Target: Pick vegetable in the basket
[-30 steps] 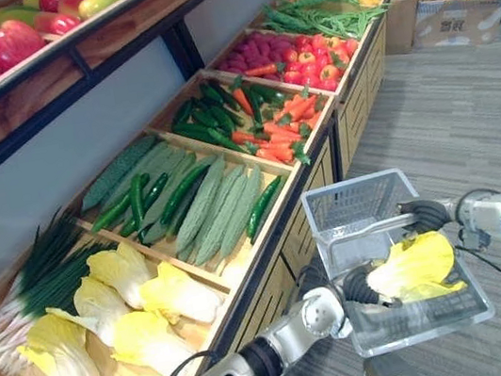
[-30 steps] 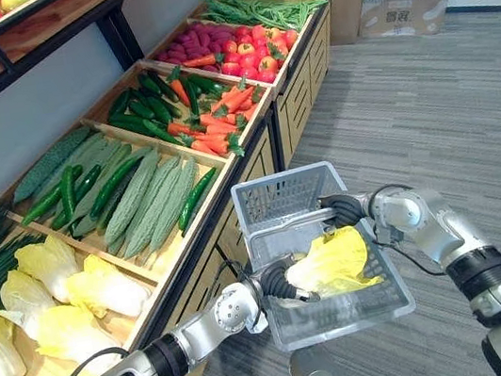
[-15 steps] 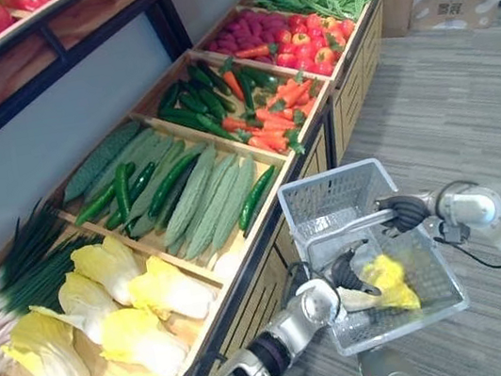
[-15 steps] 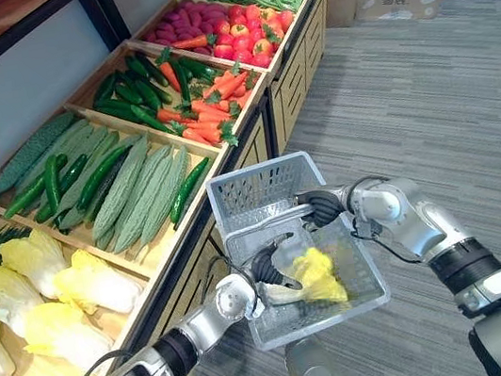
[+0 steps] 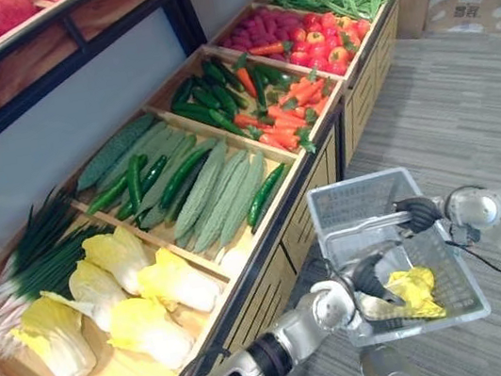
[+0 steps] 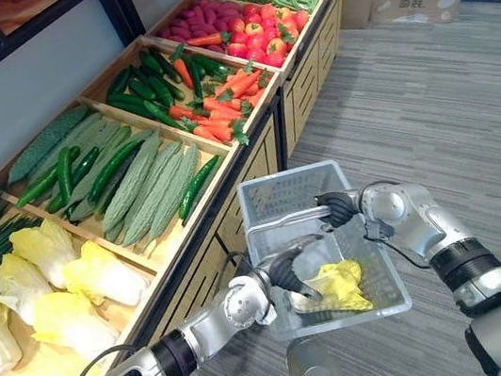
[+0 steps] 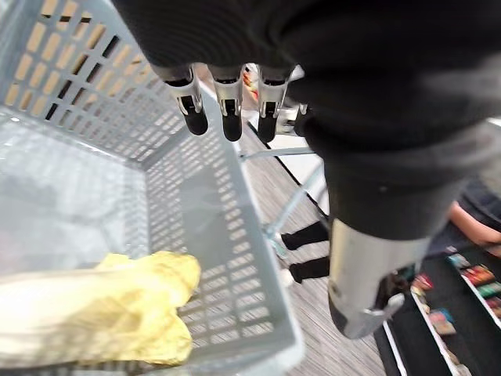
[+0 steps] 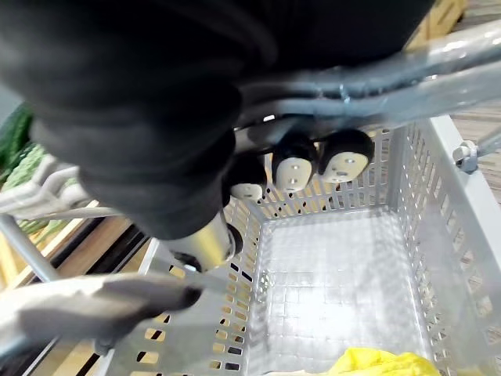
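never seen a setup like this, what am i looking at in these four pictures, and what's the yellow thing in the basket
This is a humanoid robot with two arms and fingered hands, at a vegetable stand. The two wide pictures come from a stereo camera on its head, looking down. The two close ones come from cameras on its wrists. The right hand has its fingers curled round the handle of a grey basket, carrying it. The left hand hangs inside the basket, fingers open, holding nothing. The yellow cabbage lies on the basket floor. The wooden stand holds more cabbages, spring onions, cucumbers, bitter gourds and carrots.
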Robot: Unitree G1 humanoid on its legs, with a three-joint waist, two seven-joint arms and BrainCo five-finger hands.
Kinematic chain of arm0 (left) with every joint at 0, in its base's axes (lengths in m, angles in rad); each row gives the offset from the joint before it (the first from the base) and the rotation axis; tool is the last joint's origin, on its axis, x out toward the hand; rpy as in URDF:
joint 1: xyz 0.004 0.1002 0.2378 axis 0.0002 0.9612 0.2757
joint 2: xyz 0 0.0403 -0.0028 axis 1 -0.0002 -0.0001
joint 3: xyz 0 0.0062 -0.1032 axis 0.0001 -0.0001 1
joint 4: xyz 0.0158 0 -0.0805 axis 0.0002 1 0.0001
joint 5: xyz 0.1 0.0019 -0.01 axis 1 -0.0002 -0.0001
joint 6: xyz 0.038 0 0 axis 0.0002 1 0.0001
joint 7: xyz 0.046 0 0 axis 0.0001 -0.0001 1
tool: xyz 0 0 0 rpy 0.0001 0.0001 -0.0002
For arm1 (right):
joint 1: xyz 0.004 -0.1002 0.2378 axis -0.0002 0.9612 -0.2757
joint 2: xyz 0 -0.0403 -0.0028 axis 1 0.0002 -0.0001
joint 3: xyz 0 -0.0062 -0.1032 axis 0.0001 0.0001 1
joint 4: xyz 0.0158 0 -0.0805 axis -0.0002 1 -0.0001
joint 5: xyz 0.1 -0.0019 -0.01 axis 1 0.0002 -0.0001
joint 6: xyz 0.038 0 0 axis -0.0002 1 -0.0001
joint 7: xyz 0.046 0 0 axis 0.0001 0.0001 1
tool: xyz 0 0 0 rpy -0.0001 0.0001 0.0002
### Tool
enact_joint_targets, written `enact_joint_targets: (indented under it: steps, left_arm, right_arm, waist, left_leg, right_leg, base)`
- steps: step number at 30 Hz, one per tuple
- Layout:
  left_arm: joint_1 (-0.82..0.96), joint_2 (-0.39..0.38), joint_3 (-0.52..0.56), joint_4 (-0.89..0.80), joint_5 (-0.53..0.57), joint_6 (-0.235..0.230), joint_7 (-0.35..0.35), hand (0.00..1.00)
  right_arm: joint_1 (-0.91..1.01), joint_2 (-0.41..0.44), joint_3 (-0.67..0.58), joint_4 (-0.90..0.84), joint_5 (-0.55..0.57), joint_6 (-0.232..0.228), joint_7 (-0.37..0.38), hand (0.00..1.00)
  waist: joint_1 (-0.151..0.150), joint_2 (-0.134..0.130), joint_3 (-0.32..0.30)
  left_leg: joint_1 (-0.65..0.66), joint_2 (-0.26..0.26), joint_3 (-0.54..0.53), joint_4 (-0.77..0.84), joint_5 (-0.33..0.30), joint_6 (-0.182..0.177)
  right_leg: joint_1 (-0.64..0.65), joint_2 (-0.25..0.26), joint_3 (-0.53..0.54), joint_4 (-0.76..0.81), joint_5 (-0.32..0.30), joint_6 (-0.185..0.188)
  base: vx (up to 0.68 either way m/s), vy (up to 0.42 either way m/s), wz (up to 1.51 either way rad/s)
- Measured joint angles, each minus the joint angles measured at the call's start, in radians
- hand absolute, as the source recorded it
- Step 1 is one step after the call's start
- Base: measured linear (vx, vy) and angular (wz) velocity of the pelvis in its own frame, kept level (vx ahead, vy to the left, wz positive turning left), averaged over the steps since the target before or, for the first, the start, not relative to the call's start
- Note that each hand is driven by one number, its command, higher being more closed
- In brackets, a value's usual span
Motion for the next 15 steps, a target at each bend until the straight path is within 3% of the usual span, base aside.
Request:
enact_joint_targets:
  steps: [3,8,12,15]
  left_arm:
    - [0.003,0.031,-0.054,-0.122,-0.091,-0.008,-0.045,0.00]
    - [0.027,0.111,-0.094,-0.267,-0.114,-0.007,-0.081,0.00]
    - [0.116,0.211,-0.079,-0.407,-0.145,-0.008,-0.079,0.00]
    - [0.229,0.306,-0.007,-0.519,-0.145,-0.015,-0.079,0.00]
  right_arm:
    - [0.002,0.020,-0.081,0.084,-0.002,0.026,-0.053,1.00]
    - [0.042,0.022,-0.199,0.157,-0.020,0.032,-0.127,1.00]
    - [0.148,0.033,-0.299,0.173,-0.022,0.053,-0.168,1.00]
    - [0.243,0.079,-0.376,0.185,-0.018,0.081,-0.229,1.00]
  waist:
    - [0.004,0.003,0.001]
    - [0.020,0.017,0.013]
    - [0.053,0.017,0.013]
    - [0.066,0.017,0.013]
  left_leg:
    - [-0.009,0.000,-0.017,0.001,0.001,0.002]
    - [-0.017,0.003,-0.064,-0.001,0.008,0.005]
    - [-0.025,0.001,-0.116,-0.011,0.021,0.012]
    - [-0.026,-0.004,-0.170,-0.034,0.040,0.016]
  right_leg:
    - [0.001,-0.009,-0.015,0.000,0.000,0.000]
    - [0.034,-0.033,-0.057,-0.016,0.002,0.002]
    - [0.063,-0.055,-0.102,-0.033,0.004,0.004]
    - [0.100,-0.075,-0.146,-0.053,0.005,0.005]
  base:
    - [0.01,0.017,0.15]
    - [0.00,0.010,0.28]
    - [-0.01,0.003,0.41]
    - [0.00,0.000,0.47]
